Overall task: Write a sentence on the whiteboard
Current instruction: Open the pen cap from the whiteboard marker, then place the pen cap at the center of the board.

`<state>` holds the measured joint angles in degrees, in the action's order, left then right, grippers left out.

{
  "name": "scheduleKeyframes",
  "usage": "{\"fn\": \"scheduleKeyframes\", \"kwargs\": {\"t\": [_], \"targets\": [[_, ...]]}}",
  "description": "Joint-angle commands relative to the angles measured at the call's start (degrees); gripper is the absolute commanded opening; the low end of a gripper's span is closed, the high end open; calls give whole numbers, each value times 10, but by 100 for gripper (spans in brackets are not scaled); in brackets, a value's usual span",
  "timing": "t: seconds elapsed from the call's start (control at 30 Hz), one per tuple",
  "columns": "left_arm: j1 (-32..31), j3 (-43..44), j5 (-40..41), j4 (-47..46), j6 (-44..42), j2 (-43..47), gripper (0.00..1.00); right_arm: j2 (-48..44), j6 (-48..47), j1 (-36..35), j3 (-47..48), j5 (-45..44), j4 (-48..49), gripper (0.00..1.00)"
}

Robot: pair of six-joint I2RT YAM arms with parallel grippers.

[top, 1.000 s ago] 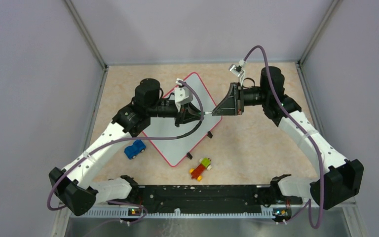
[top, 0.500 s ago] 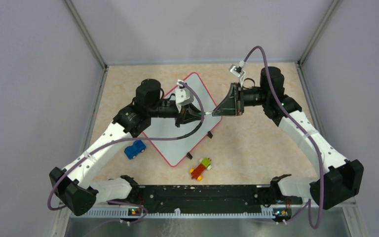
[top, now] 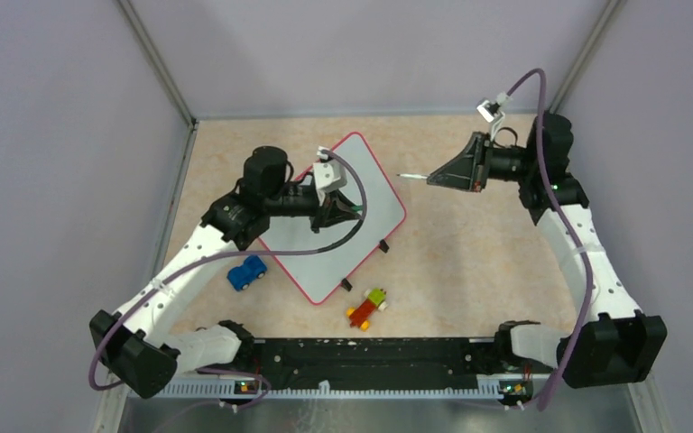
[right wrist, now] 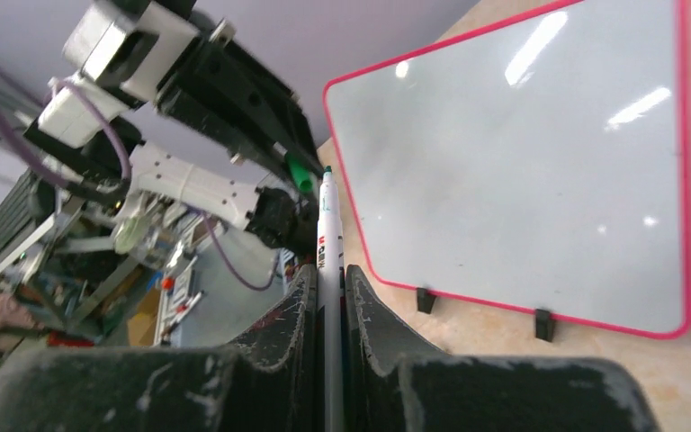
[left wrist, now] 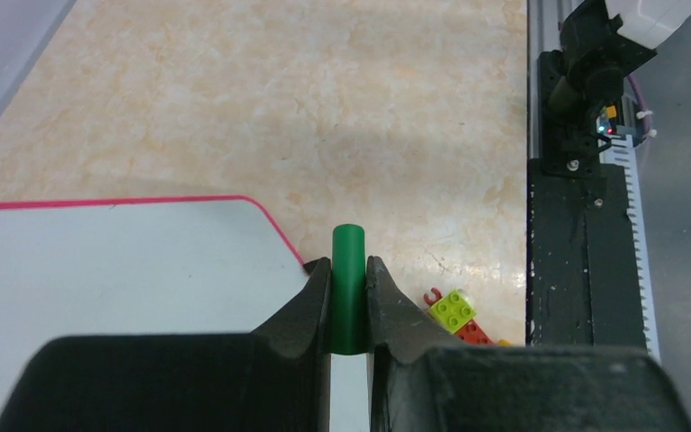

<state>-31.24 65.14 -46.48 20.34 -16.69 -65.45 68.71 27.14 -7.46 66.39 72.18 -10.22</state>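
Note:
The whiteboard (top: 325,262) lies tilted on the table, white with a red-pink rim, and no sentence shows on its face (right wrist: 522,162). My left gripper (top: 354,209) hovers over the board's right corner (left wrist: 126,261). In the left wrist view that gripper (left wrist: 348,297) is shut on a green marker cap (left wrist: 348,261). My right gripper (top: 433,179) is off to the right of the board, above the table. It is shut on a white marker (right wrist: 328,225) whose bare green tip (top: 401,174) points left toward the board.
A blue toy car (top: 247,271) sits left of the board's near corner. A brick toy in red, yellow and lime (top: 367,308) lies in front of the board. Two black clips (top: 383,245) stick out from the board's near-right edge. A black rail (top: 370,352) runs along the table's near edge.
My right gripper has pulled the marker out of the cap and drawn back to the right. The cap stays in the left gripper, which has barely moved.

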Motion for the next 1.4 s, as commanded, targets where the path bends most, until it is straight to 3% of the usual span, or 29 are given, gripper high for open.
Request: {"fn": "scheduleKeyframes", "kwargs": {"t": [0.0, 0.1, 0.2, 0.33, 0.47, 0.63, 1.03, 1.37], "targets": [[-72, 76, 66, 83, -57, -65, 0, -16, 18, 79, -4, -20, 43, 0], [-185, 172, 210, 200, -99, -169, 0, -7, 35, 141, -11, -44, 54, 0], [-238, 264, 251, 300, -109, -295, 0, 2, 34, 194, -21, -62, 53, 0], [-302, 325, 331, 332, -116, -407, 0, 8, 0, 255, -25, -82, 17, 0], [-353, 394, 449, 338, -126, -508, 2, 3, -43, 267, -22, -99, -19, 0], [-379, 526, 492, 396, -122, -633, 2, -9, -36, 267, -37, -109, 0, 0], [-392, 525, 476, 347, -108, -685, 14, -19, -50, 268, -49, -105, -8, 0], [-392, 521, 468, 343, -106, -677, 43, -21, -51, 268, -52, -102, -6, 0]]}}
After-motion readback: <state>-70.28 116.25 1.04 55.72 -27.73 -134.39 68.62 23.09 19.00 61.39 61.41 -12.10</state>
